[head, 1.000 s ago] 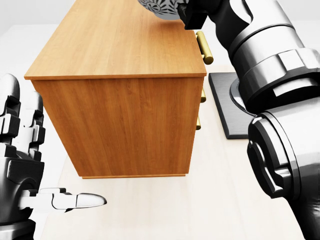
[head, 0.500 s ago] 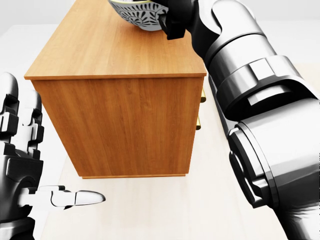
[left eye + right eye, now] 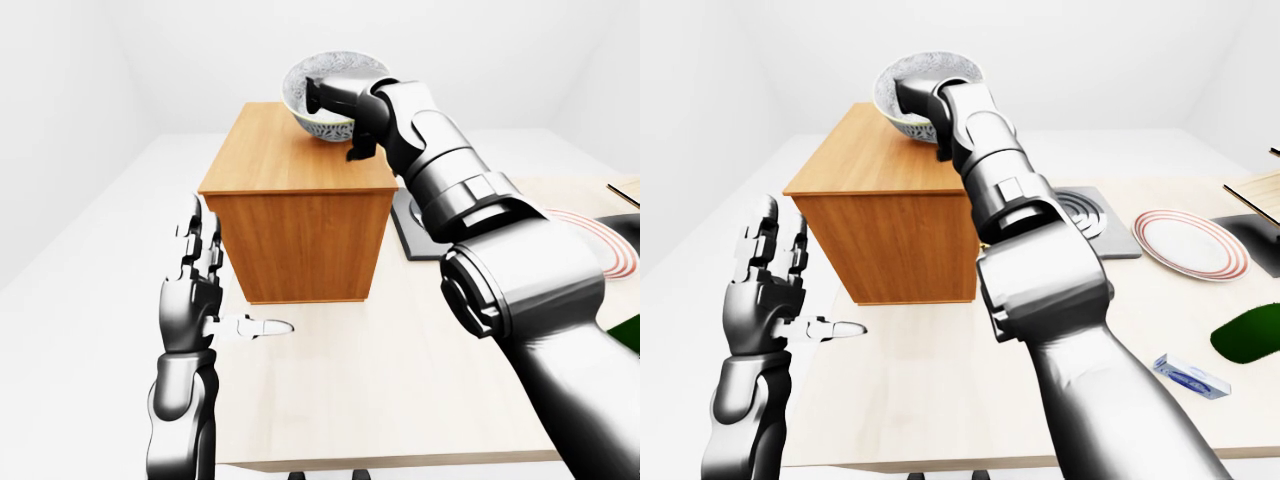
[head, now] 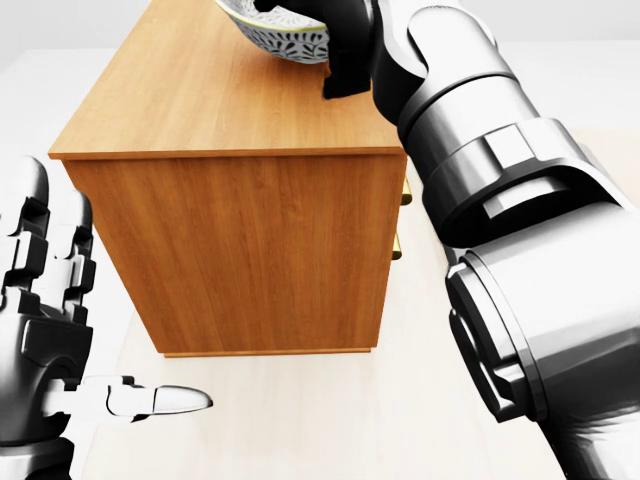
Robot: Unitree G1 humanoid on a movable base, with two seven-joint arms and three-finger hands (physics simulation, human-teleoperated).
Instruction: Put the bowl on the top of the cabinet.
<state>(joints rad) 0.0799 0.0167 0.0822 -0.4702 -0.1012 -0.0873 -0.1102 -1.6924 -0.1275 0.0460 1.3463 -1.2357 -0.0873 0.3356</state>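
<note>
The white bowl [image 3: 334, 67] with a dark pattern hangs tilted over the far end of the wooden cabinet's top [image 3: 290, 155]. My right hand [image 3: 336, 115] is opening at the bowl's rim, with fingers inside it and the thumb outside. I cannot tell whether the bowl touches the top. The head view shows the bowl [image 4: 272, 34] at its upper edge, cut off. My left hand [image 3: 200, 285] is open and empty, held upright to the left of the cabinet, low over the table.
The cabinet stands on a pale table [image 3: 350, 400], with brass handles on its right face [image 4: 404, 190]. To its right are a dark square slab [image 3: 1102, 228], a red-rimmed plate [image 3: 1193, 245], a green thing [image 3: 1250, 330] and a small blue-white box [image 3: 1188, 375].
My right arm has carried the bowl to the left, further over the cabinet's top. My left hand has barely moved.
</note>
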